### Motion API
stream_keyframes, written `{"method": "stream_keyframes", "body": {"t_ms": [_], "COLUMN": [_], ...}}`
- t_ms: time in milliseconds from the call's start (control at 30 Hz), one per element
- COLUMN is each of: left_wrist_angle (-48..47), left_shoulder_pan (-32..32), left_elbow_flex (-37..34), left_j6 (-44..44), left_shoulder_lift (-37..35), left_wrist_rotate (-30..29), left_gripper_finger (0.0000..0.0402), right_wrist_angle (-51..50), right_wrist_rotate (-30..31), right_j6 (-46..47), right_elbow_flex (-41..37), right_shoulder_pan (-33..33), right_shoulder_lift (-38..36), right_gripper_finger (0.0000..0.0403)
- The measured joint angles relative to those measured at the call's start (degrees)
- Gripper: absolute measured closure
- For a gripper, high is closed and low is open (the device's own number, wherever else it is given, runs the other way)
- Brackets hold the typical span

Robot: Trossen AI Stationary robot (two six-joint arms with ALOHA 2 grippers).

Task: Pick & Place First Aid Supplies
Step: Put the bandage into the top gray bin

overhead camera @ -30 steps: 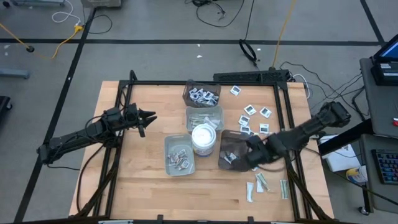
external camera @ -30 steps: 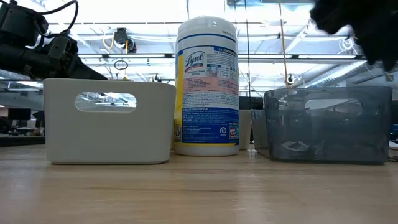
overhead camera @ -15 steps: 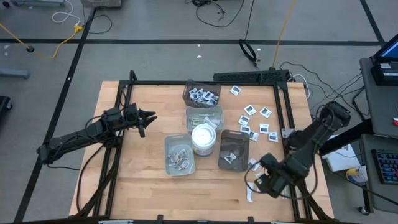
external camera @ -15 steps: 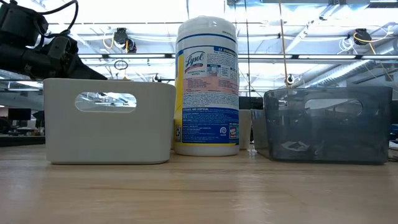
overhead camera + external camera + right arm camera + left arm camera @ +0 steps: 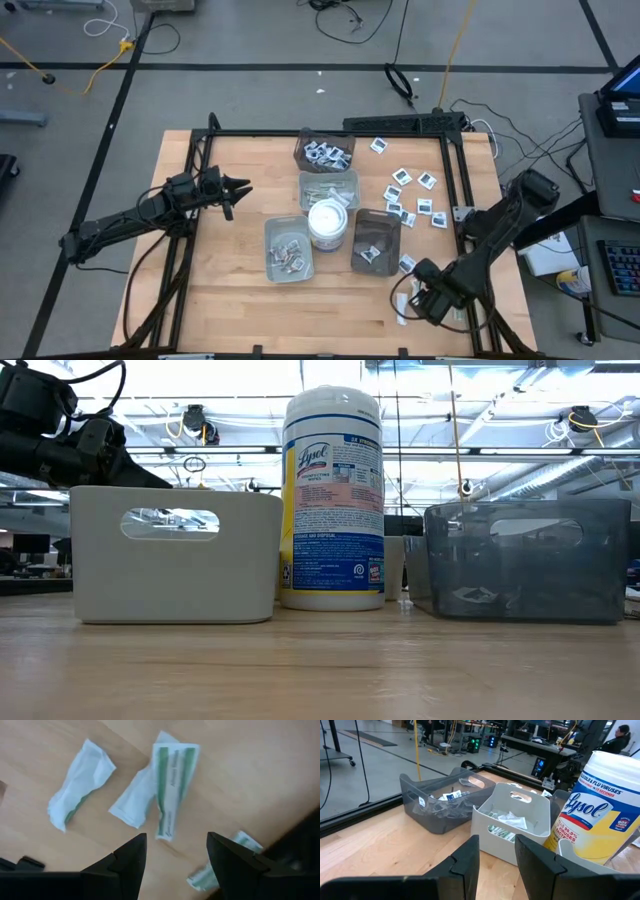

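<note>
Green-white strip packets (image 5: 172,790) lie loose near the desk's (image 5: 230,300) front right corner. The right gripper (image 5: 175,852) hovers above them, fingers spread, empty. Square packets (image 5: 410,195) scatter beyond the dark tray (image 5: 376,240). The left gripper (image 5: 497,855) waits half-open, empty, by the left edge.

Round white Lysol tub (image 5: 328,222) upright at mid-surface (image 5: 230,290), ringed by four trays. Grey tray (image 5: 288,248) just beside it; dark translucent tray (image 5: 376,241) opposite.
</note>
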Motion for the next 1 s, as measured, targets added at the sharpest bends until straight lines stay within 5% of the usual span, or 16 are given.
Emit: {"method": "stream_keyframes", "body": {"t_ms": [467,600,833,1000], "left_wrist_angle": [0.00,0.01,0.02,0.02], "left_shoulder_pan": [-0.01,0.01,-0.01,0.01], "left_elbow_flex": [-0.01,-0.01,-0.01,-0.01], "left_j6": [-0.02,-0.02,0.00,-0.01], "left_shoulder_lift": [0.00,0.00,0.00,0.00], "left_wrist_rotate": [0.00,0.00,0.00,0.00], "left_gripper_finger": [0.0273,0.0273,0.0273,0.0273], "right_wrist_angle": [13.20,16.24,19.11,14.00], "right_wrist_rotate": [-4.17,-4.81,-4.97,-4.58], "right_j6": [-1.27,-1.25,0.49,0.48], "right_elbow_flex": [-8.54,-9.77,-9.96,-8.14], "right_shoulder_pan": [-0.90,-0.89,-1.68,-2.45], "right_shoulder_lift": [4.72,4.83,4.48,2.70], "right_gripper_finger": [0.0209,0.0252,0.0390,0.0398]}}
